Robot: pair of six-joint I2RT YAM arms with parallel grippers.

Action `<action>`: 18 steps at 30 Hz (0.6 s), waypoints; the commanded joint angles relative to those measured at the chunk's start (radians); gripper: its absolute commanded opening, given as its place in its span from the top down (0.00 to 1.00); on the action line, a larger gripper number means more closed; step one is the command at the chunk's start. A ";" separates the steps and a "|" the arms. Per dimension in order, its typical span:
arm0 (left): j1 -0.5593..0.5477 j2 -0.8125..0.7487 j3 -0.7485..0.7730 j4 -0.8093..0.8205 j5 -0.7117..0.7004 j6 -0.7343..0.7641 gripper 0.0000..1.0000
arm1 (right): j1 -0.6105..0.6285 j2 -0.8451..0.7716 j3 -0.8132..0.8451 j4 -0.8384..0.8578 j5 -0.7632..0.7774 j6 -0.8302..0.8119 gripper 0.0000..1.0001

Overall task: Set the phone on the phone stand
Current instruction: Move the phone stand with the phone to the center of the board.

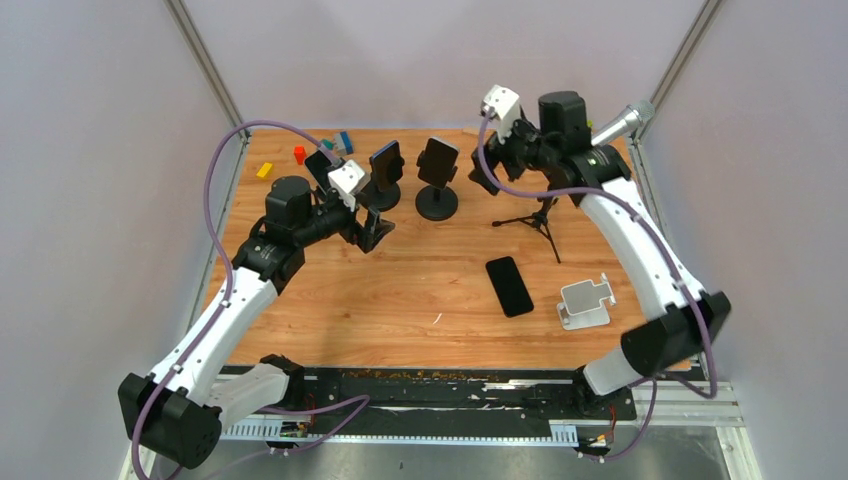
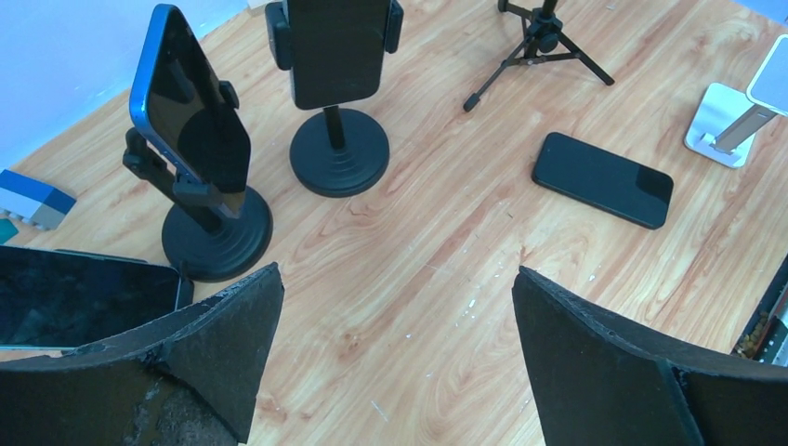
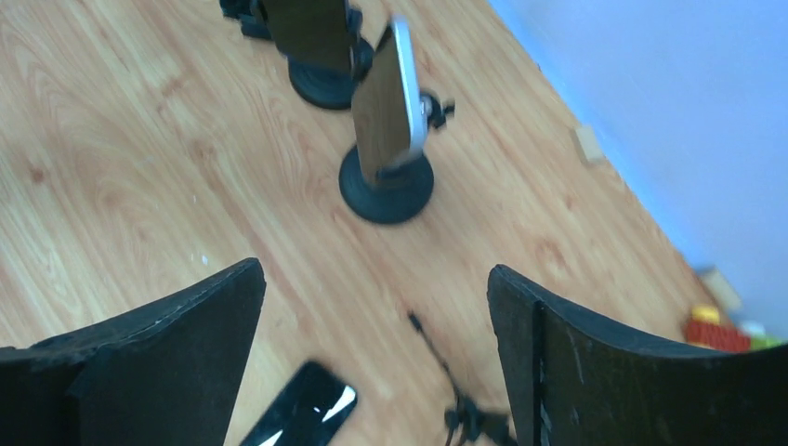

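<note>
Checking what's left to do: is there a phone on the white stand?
No, the white stand is bare in the top view, and a black phone lies flat just to its left.

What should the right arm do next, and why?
Probably lower the right gripper toward the black phone lying flat: that gripper is open and empty, and the white stand beside the phone holds nothing yet.

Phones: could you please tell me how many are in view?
4. A blue phone on the left black stand, a dark phone on the next black stand, a flat phone near the white stand, a half-hidden phone beside the left tool. Others may be hidden.
</note>
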 commanded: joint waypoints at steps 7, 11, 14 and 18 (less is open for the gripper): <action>0.007 -0.039 0.040 -0.062 -0.019 0.015 0.00 | -0.168 -0.508 -0.511 -0.114 0.286 0.030 0.08; 0.008 -0.038 0.037 -0.067 -0.013 0.020 0.00 | -0.315 -0.647 -0.614 -0.199 0.250 0.027 0.08; 0.007 -0.032 0.032 -0.059 0.003 0.009 0.00 | -0.424 -0.693 -0.657 -0.266 0.236 0.019 0.08; 0.007 -0.025 0.027 -0.049 0.021 -0.001 0.00 | -0.553 -0.706 -0.680 -0.359 0.179 -0.041 0.09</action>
